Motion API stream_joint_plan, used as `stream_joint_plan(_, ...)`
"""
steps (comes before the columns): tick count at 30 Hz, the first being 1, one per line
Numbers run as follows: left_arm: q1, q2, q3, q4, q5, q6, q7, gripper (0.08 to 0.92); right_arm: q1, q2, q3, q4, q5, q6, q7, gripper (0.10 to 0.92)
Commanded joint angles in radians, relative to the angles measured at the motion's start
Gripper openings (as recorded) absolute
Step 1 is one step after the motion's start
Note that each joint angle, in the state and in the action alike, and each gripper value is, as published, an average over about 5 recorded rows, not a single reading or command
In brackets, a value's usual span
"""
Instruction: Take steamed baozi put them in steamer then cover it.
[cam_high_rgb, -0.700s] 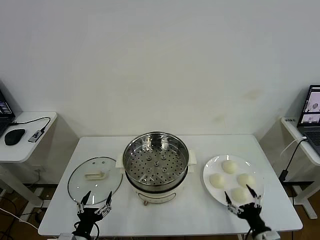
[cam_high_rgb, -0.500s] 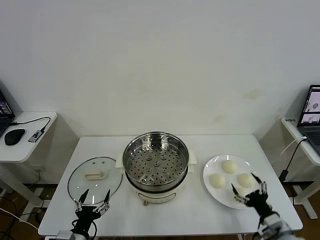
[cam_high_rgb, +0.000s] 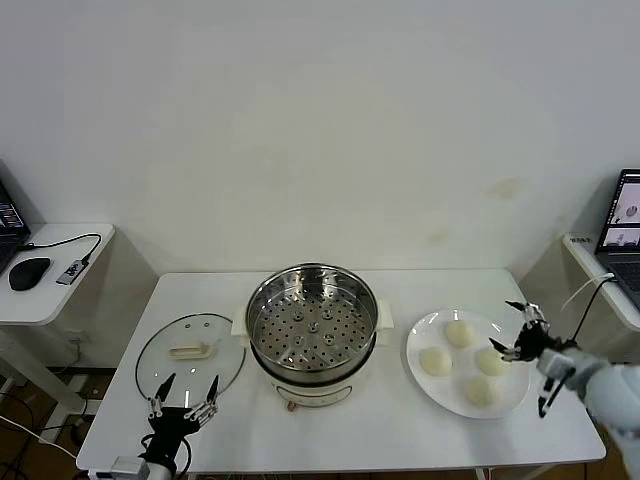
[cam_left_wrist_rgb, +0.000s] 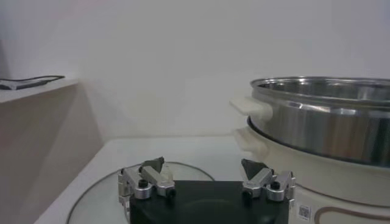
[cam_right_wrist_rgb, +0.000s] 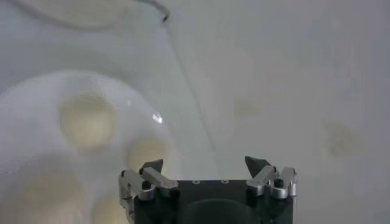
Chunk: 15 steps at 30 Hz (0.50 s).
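Note:
The steamer stands open at the table's centre, its perforated tray bare; the left wrist view shows its steel wall. The glass cover lies flat to its left. Several steamed baozi rest on a white plate to the right, and they also show in the right wrist view. My right gripper hangs open over the plate's right rim and holds nothing. My left gripper stands open at the near edge of the cover.
The white table carries only these things. A side desk with a mouse and cable stands to the left. Another desk with a laptop stands to the right, close to my right arm.
My right gripper has swung right and away, to the plate's right rim. The left gripper has barely moved.

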Motion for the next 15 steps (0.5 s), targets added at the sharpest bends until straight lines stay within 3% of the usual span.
stream_joint_plan(1, -0.001, -0.001, 0.004, -0.010, -0.012, 0.001, -0.001, 0.823, 0.458, -0.138, -0.396, -0.172, -0.017, -0.039, -0.325, 0.823)
stream_joint_plan(8, -0.002, -0.002, 0.001, -0.017, -0.012, 0.001, -0.002, 0.823, 0.755, -0.068, -0.741, -0.309, 0.058, -0.031, -0.377, 0.823)
stream_joint_plan(15, -0.008, 0.000, -0.002, -0.011, -0.012, 0.004, -0.003, 0.823, 0.858, 0.026, -0.855, -0.402, 0.077, -0.032, -0.412, 0.823)
